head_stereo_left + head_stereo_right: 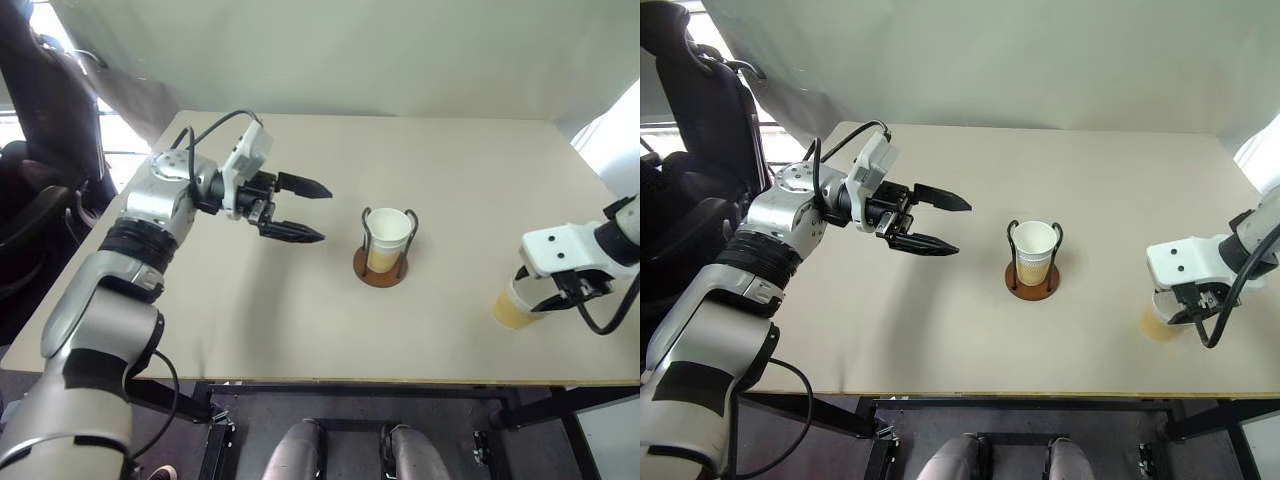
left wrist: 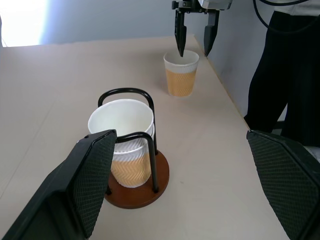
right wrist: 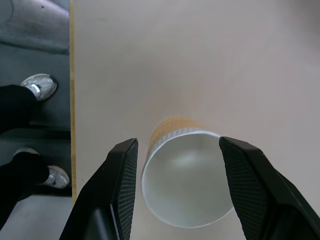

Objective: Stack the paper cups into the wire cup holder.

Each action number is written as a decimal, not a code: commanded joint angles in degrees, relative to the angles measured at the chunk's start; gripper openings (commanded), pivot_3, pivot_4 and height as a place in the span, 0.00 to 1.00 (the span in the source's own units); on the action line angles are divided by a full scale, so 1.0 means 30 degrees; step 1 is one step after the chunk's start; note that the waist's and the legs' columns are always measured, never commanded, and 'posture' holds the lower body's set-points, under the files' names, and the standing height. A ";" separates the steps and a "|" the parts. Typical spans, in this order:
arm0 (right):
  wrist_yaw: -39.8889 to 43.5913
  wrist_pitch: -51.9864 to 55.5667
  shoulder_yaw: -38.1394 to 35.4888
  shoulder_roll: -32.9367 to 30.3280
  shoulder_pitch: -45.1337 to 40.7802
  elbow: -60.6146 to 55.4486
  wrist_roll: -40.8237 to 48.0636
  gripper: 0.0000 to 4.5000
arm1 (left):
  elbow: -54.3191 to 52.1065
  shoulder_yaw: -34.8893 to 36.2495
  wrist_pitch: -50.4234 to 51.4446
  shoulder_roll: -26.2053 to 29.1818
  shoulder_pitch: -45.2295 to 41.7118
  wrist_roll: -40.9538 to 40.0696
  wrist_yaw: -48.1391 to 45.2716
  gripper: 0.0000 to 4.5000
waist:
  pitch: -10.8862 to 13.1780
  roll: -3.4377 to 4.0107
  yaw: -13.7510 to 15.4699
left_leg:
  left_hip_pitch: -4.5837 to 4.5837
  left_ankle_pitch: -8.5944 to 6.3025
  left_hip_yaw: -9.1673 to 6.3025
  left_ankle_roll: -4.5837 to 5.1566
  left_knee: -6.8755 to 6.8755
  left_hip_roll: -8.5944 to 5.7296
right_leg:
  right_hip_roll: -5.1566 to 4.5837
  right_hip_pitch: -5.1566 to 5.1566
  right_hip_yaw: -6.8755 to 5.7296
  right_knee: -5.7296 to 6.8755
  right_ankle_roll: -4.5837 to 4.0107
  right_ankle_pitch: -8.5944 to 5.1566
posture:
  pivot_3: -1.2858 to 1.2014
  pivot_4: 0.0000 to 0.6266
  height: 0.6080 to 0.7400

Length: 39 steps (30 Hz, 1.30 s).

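Right gripper [image 3: 175, 190] is hanging open, fingers straddling the upright loose paper cup [image 3: 187, 175], well right of the wire cup holder [image 1: 384, 262]; I'm keeping my left gripper [image 1: 305, 210] open too.

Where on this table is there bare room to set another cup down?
Bare table: the far half behind the wire cup holder, and the near strip before it. Crowded: the right edge, where the right gripper stands over a paper cup.
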 commanded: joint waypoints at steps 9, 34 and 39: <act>-0.0382 -0.2824 -0.1417 -0.0317 0.1999 0.1346 -0.2237 0.58 | -0.0073 -0.0029 -0.0692 0.0401 -0.0271 -0.0305 -0.0563 1.00 | 0.0000 -0.0001 0.0002 | -0.0005 -0.0007 0.0001 0.0004 0.0000 -0.0001 | -0.0003 0.0005 0.0000 -0.0012 0.0019 0.0005 | 0.52 0.24 1.00; -0.0254 -0.6397 -0.1864 0.0580 0.2266 0.2344 -0.4610 0.01 | 0.0515 -0.0052 -0.0317 0.0383 -0.0556 0.0100 -0.0563 1.00 | 0.0001 -0.0001 -0.0025 | 0.0033 -0.0017 -0.0004 -0.0007 -0.0003 0.0000 | -0.0003 0.0046 0.0001 -0.0027 0.0034 0.0023 | 0.52 0.24 1.00; 0.0073 -0.5969 -0.1304 0.1181 -0.0066 0.1807 -0.4390 0.01 | 0.1631 -0.0678 -0.1531 0.0225 -0.0578 0.0809 -0.0563 1.00 | 0.0001 -0.0001 -0.0051 | 0.0039 -0.0016 -0.0003 -0.0007 -0.0003 0.0000 | -0.0002 0.0048 0.0002 -0.0025 0.0031 0.0024 | 0.52 0.24 1.00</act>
